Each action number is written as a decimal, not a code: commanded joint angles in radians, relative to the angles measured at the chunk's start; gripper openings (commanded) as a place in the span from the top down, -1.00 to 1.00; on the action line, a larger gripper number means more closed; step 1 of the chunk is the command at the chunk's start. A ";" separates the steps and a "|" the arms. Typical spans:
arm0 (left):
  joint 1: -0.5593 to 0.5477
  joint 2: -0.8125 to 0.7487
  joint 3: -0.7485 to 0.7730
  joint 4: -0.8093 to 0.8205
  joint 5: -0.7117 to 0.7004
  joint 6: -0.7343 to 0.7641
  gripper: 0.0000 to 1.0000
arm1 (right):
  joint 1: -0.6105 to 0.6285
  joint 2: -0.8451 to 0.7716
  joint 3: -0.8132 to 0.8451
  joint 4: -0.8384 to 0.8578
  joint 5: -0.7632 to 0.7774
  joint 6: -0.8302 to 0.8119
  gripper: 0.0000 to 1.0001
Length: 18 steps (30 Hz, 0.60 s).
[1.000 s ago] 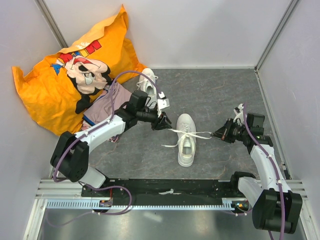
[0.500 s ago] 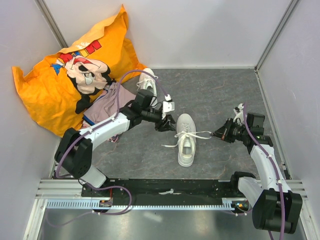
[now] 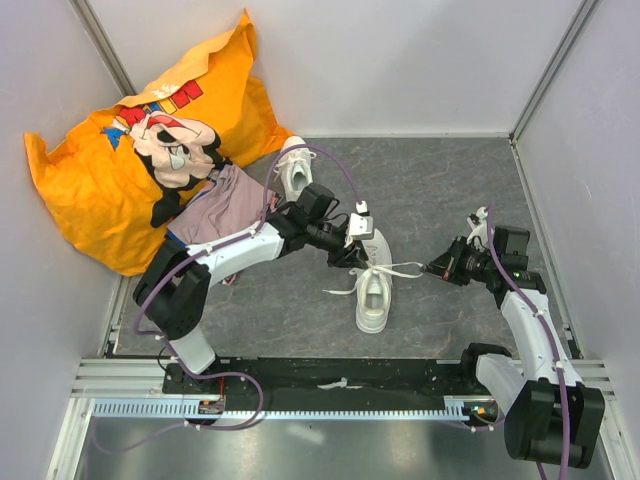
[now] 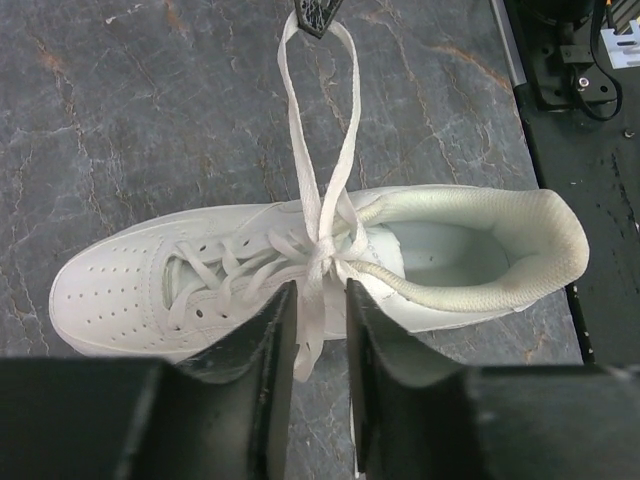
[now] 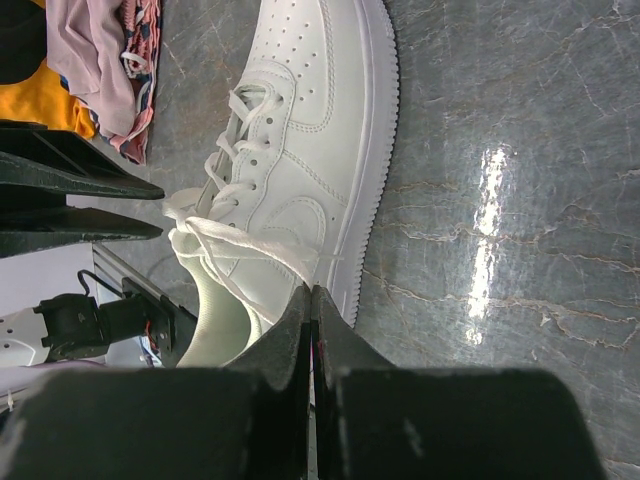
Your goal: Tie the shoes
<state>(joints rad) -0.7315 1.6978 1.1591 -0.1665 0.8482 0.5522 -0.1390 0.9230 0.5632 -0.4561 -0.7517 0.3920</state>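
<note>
The near shoe (image 3: 372,290) lies on the grey marbled table (image 3: 450,190), closest to the arm bases, with its heel opening toward them and its toe pointing away. Its laces are crossed in a first knot (image 4: 325,252) over the tongue.

From the knot a lace loop (image 4: 318,130) runs out to the right, drawn fairly straight. The right gripper (image 5: 312,292) holds the loop's outer end with its jaws pressed together (its own wrist view shows no gap between the fingers).

The left gripper (image 4: 320,292) is above the shoe, over the knot and tongue, jaws partly apart. A loose lace end (image 4: 310,335) hangs down from the knot between its two fingers. The gap looks wider than the lace, and I cannot tell whether either finger touches it; nothing is clamped.

Farther back, behind the left arm, the second shoe (image 3: 293,170) rests on the table well apart from the first, with its laces loose. Just left of it lies a crumpled pinkish-purple garment (image 3: 225,205). The garment partly overlaps a large orange cushion (image 3: 110,170) with a cartoon print, which fills the far left corner against the walls.
</note>
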 commanded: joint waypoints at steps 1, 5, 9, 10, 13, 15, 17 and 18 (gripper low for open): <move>-0.002 0.008 0.040 -0.005 0.019 0.049 0.44 | 0.006 -0.010 0.009 0.033 -0.009 -0.008 1.00; -0.002 0.010 0.040 -0.024 0.014 0.058 0.45 | 0.007 -0.007 0.009 0.033 -0.008 -0.008 1.00; -0.002 0.017 0.044 -0.027 0.008 0.058 0.45 | 0.006 -0.009 0.009 0.033 -0.009 -0.008 1.00; -0.002 0.019 0.047 -0.030 0.006 0.060 0.45 | 0.006 -0.009 0.009 0.033 -0.009 -0.007 1.00; -0.002 0.026 0.053 -0.036 0.006 0.058 0.49 | 0.006 -0.010 0.009 0.033 -0.008 -0.008 1.00; -0.002 0.028 0.056 -0.036 0.005 0.054 0.72 | 0.006 -0.010 0.009 0.034 -0.006 -0.008 1.00; -0.002 0.028 0.056 -0.036 0.003 0.054 0.83 | 0.006 -0.012 0.009 0.033 -0.006 -0.007 1.00; -0.002 0.026 0.054 -0.033 0.000 0.052 0.89 | 0.006 -0.012 0.009 0.033 -0.006 -0.008 1.00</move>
<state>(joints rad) -0.7307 1.7180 1.1736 -0.1955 0.8436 0.5739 -0.1364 0.9230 0.5632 -0.4561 -0.7517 0.3920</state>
